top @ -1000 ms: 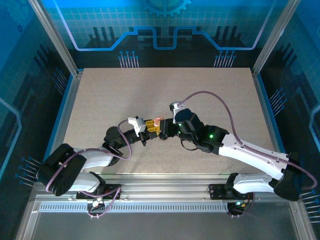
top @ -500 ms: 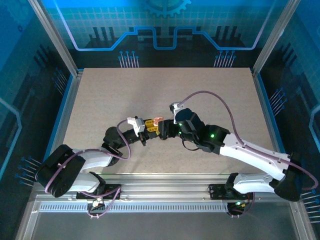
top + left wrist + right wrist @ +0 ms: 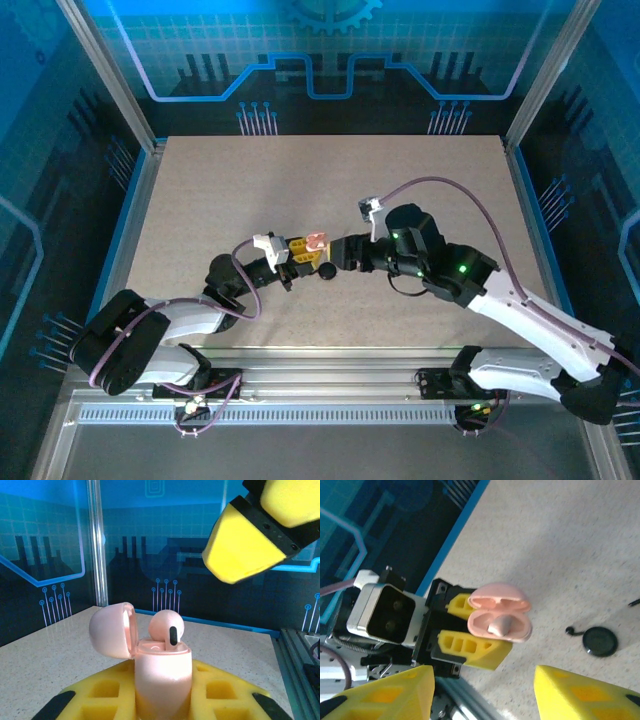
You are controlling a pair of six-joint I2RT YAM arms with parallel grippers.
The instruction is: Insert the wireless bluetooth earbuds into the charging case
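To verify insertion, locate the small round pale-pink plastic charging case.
The case stands open near table centre in the top view, clamped by the left gripper, the open right gripper just right of it.

No word, number or brand mark can be read anywhere. The only sign-like marks are printed graphics on the blue back wall (image 3: 200,50). Part of a gear outline (image 3: 335,12) sits at its top edge, and a light-blue circuit-style line (image 3: 330,78) runs below that. Short strokes ending in small dots (image 3: 258,118) stand just above the far edge of the table. The left wrist view shows the same dotted strokes (image 3: 162,591) on the wall panel, with no letters among them.
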